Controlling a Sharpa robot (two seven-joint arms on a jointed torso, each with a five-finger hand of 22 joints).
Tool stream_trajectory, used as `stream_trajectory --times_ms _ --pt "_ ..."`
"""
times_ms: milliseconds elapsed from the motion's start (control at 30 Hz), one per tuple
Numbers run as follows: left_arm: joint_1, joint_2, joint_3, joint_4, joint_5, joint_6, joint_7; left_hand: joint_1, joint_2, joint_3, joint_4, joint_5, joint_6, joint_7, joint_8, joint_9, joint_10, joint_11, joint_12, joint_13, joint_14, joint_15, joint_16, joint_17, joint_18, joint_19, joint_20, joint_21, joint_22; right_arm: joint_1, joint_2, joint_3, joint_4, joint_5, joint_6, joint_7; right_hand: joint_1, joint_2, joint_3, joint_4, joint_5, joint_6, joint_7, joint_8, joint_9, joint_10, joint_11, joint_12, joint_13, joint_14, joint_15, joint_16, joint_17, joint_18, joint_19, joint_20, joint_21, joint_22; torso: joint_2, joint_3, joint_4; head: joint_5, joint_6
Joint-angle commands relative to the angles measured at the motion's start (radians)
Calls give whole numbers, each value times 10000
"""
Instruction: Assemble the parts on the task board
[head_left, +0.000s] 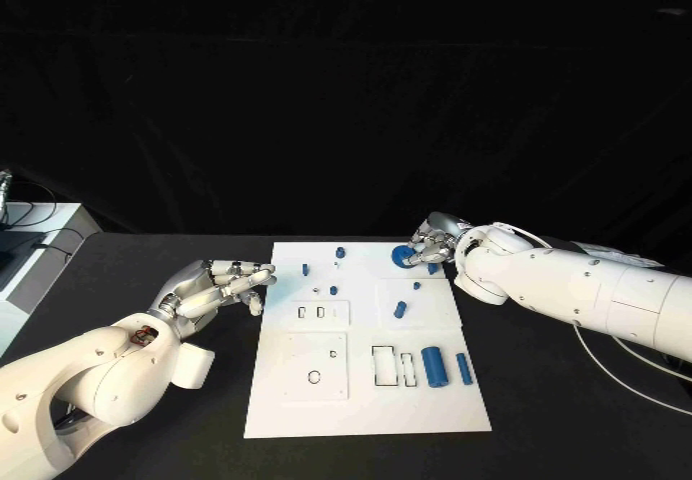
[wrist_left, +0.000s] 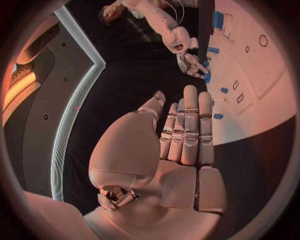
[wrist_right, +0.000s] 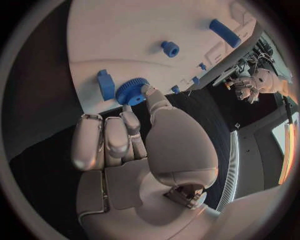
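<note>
White rectangular task board (head_left: 368, 400) lies in the middle of the black surface (head_left: 173, 260), small blue parts scattered over it. At its far right corner the right robot hand (head_left: 430, 246) pinches a round blue toothed gear (head_left: 405, 257), so it should lift it level and seat it squarely. The left robot hand (head_left: 219, 285) hovers empty, fingers extended, beside the board's left edge.

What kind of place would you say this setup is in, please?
Probably a robotics lab or test bench: a black table against a dark backdrop, a white task board with blue parts, and two robot hands beside it.
</note>
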Motion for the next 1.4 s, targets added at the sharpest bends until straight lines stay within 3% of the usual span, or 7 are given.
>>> stream_trajectory --times_ms 33,533,833,1067,1133,1233,1400 --pt "7 24 8 10 -37 179 51 -11 88 -47 -21 -16 -47 -46 -38 13 -79 -3 -43 14 -89 13 37 -10 187 -61 18 40 -15 22 24 1 -20 147 214 13 -81 21 8 43 46 -13 3 -2 -5 206 -162 61 8 51 3 31 11 -14 445 57 67 1720 5 1 2 -5 0" --pt "7 40 8 3 -39 180 29 -7 77 -44 -37 -15 -61 -35 -40 11 -94 3 -45 14 -92 15 38 -14 187 -64 18 53 -32 48 220 1 -119 -446 55 -24 49 -98 88 -67 -286 -61 18 12 2 156 -148 -34 -17 48 17 29 65 -13 424 74 93 1720 3 3 -4 -32 -21" --pt "7 43 8 -2 -40 185 12 -7 77 -44 -37 -15 -61 -35 -40 11 -94 3 -45 14 -92 15 38 -14 187 -64 18 53 -32 46 340 -6 -55 -1781 -41 -161 748 391 664 -680 -1019 629 -145 22 35 350 -284 139 113 65 -81 70 208 -66 444 6 297 1768 -3 0 4 -30 -37" --pt "7 39 8 -1 -40 182 5 -7 77 -44 -37 -15 -61 -35 -40 11 -94 3 -45 14 -92 15 38 -14 187 -64 18 53 -32 42 324 -11 35 -2167 -157 -167 741 642 1381 -1317 -402 970 -229 -23 14 379 -364 123 187 71 -151 37 272 -108 427 -81 353 1776 -1 5 -9 5 -32" --pt "7 40 8 -2 -40 182 2 -13 98 -31 -39 -16 -54 -33 -38 12 -88 2 -43 14 -91 15 41 -19 189 -69 20 69 -56 39 310 -11 118 -2165 -258 -127 677 663 1493 -1415 273 994 -226 -15 18 366 -377 105 195 66 -162 20 269 -115 427 -92 373 1780 0 6 -12 -2 -20" --pt "6 43 8 -3 -40 182 -2 -13 98 -31 -39 -16 -54 -33 -38 12 -88 2 -43 14 -91 15 41 -19 189 -69 20 69 -56 38 304 -11 213 -2137 -351 -78 356 710 1676 -1792 295 993 -229 -14 22 380 -380 63 243 84 -164 -3 330 -122 414 -108 376 1774 1 3 -3 -5 -10" --pt "6 44 8 -4 -40 183 -4 -13 98 -31 -39 -16 -54 -33 -38 12 -88 2 -43 14 -91 15 41 -19 189 -69 20 69 -56 37 279 -10 505 -2093 -655 14 302 757 1646 -1876 268 1053 -250 -17 27 418 -395 76 278 90 -177 -16 365 -125 416 -118 395 1778 2 -3 13 10 -1"
